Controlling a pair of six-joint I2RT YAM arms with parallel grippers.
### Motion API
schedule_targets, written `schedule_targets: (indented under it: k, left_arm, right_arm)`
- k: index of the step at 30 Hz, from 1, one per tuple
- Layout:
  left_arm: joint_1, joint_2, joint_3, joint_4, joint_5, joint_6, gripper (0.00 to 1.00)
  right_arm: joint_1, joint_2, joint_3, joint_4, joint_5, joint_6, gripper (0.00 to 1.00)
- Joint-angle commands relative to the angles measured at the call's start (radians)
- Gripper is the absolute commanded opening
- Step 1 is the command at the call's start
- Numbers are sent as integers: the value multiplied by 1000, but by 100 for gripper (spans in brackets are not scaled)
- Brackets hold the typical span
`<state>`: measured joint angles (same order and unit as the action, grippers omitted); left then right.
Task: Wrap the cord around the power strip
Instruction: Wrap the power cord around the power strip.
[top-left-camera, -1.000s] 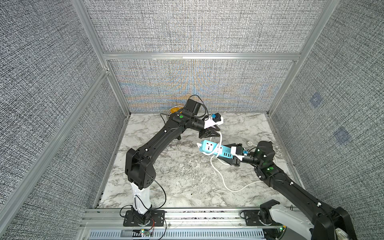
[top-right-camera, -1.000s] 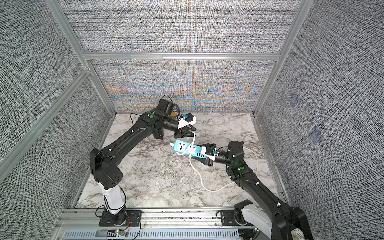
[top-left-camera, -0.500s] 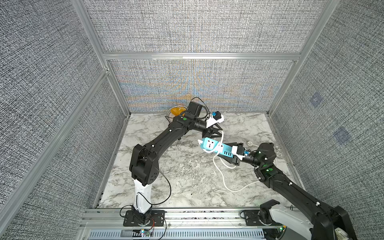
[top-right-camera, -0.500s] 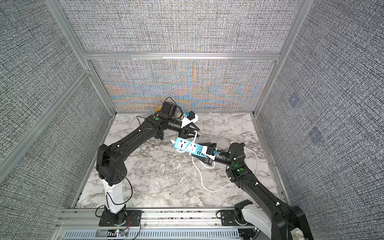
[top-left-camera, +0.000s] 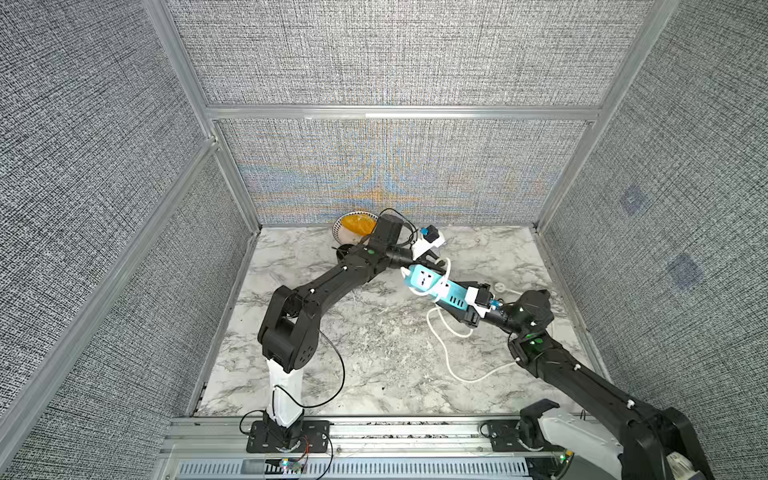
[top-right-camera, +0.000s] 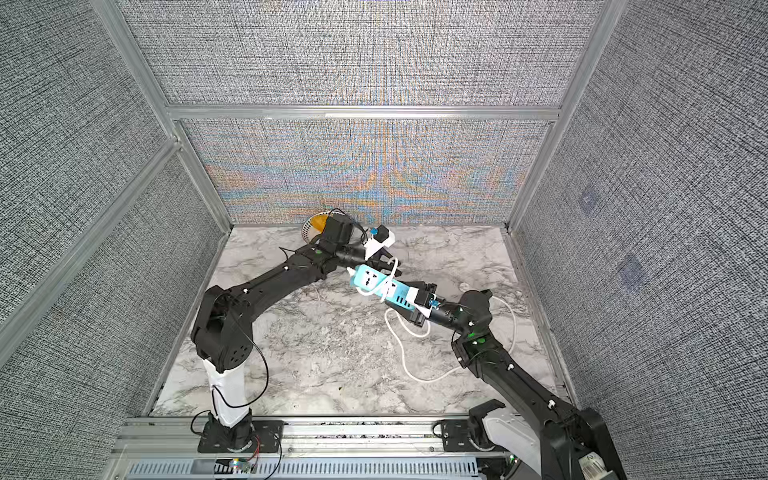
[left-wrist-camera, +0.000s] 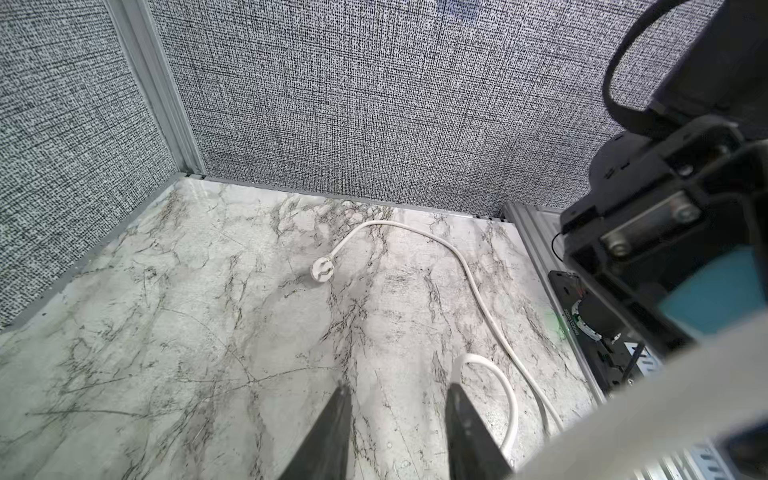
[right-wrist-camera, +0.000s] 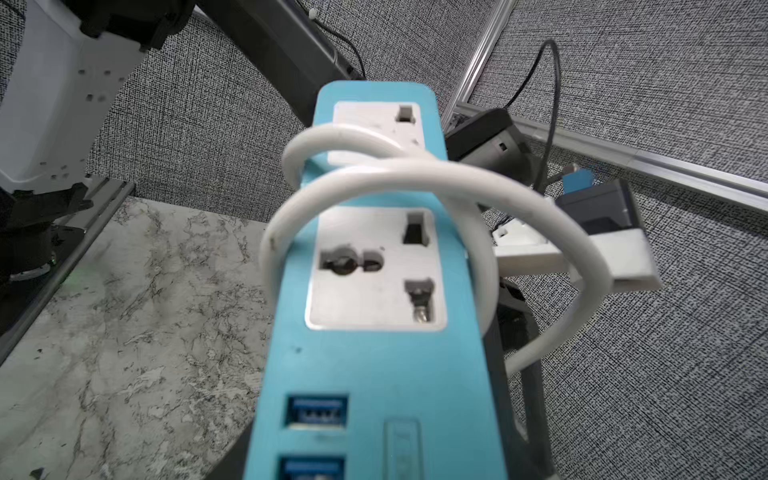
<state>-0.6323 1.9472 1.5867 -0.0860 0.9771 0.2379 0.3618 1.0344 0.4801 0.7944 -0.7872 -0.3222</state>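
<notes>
The light-blue power strip (top-left-camera: 432, 286) (top-right-camera: 380, 284) (right-wrist-camera: 374, 353) hangs tilted above the marble table, and my right gripper (top-left-camera: 465, 309) is shut on its USB end. The white cord (right-wrist-camera: 415, 174) circles the strip twice in loose loops near the sockets. The rest of the cord (top-left-camera: 446, 353) (top-right-camera: 405, 361) (left-wrist-camera: 478, 282) trails over the table to its plug (top-left-camera: 500, 286) (left-wrist-camera: 322, 269). My left gripper (top-left-camera: 436, 262) (top-right-camera: 388, 266) (left-wrist-camera: 399, 388) hovers at the strip's far end, open, with only marble showing between its fingers.
A bowl with something orange in it (top-left-camera: 357, 224) (top-right-camera: 316, 222) stands at the back wall behind the left arm. Fabric walls close the table (top-left-camera: 374, 374) on three sides, with a metal rail along the front.
The left arm's elbow has swung rightward while its gripper stayed by the strip's far end. The strip has shifted slightly toward the back. A cord loop now lies over the strip there.
</notes>
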Motion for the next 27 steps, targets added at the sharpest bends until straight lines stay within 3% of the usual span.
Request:
schedule_targets:
  k: [1, 9, 16, 27]
  left_arm:
    - [-1, -15, -53, 175, 2, -117, 41]
    - [-21, -24, -195, 446, -51, -310, 45]
    - [-33, 3, -322, 758, -140, -555, 45]
    - [-70, 26, -384, 829, -182, -612, 43]
  right_arm:
    - [0, 9, 12, 104, 23, 36, 0]
    - [-1, 31, 14, 154, 62, 62, 0]
    - [-1, 51, 13, 239, 116, 82, 0]
    - [-1, 70, 23, 279, 217, 71, 0]
